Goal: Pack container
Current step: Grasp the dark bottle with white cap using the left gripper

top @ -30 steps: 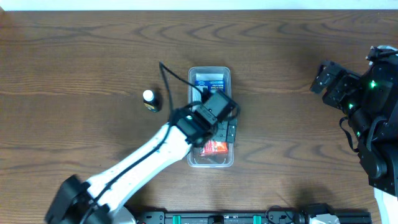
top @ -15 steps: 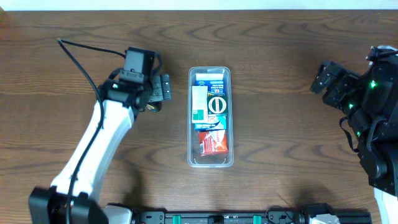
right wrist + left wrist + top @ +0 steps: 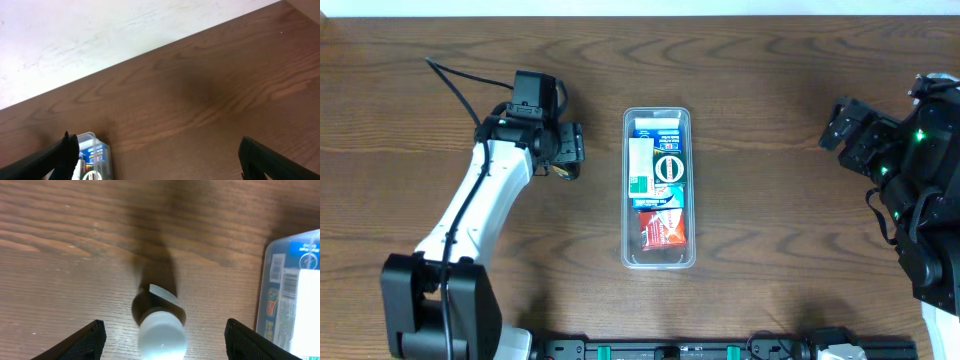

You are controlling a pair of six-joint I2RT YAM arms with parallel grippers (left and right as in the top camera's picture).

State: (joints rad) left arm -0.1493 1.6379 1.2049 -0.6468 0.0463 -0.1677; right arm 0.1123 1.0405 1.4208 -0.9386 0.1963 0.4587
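Note:
The clear container lies mid-table, short end toward me. It holds a blue box, a white and green box, a round green item and a red packet. My left gripper is open, left of the container, over a small dark bottle with a white cap, which stands upright between the fingers without being touched. The gripper mostly hides the bottle from overhead. My right gripper is open and empty at the far right, and its wrist view shows bare wood.
The container's end shows at the right edge of the left wrist view and at the lower left of the right wrist view. A white wall edge runs along the table's far side. The right arm's body fills the right edge.
My left arm left the container and swung left to the small bottle, uncovering the packed boxes. In the last half second it kept moving over the bottle. The right arm has not moved.

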